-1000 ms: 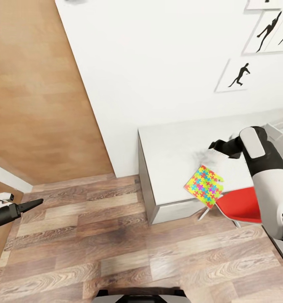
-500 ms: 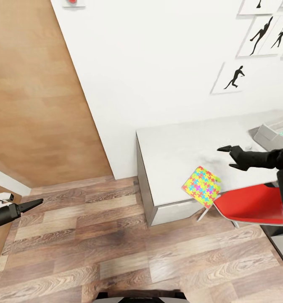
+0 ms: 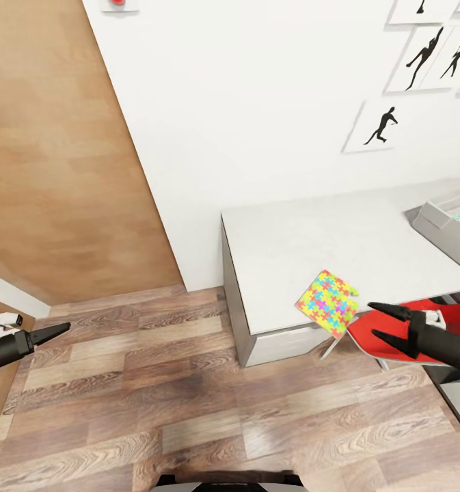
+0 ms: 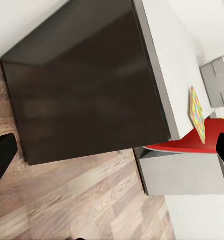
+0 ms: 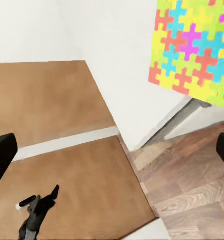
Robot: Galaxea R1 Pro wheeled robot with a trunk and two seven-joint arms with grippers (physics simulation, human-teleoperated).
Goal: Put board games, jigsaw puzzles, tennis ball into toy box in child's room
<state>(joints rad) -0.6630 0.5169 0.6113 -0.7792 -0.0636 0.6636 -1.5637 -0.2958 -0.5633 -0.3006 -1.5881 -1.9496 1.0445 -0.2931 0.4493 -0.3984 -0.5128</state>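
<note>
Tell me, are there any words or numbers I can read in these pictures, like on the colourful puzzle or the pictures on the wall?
None can be read.
The jigsaw puzzle on the table shows only coloured puzzle shapes, no letters.
The wall pictures show black dancing figures, no words.
The toy box has colourful things inside, too small to read.

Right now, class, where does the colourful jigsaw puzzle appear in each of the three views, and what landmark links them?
Head view: jigsaw puzzle overhanging the grey table's front edge, beside the red chair.
Left wrist view: thin edge-on strip above the red chair.
Right wrist view: upper corner.
Shared landmark: the grey table.
</note>
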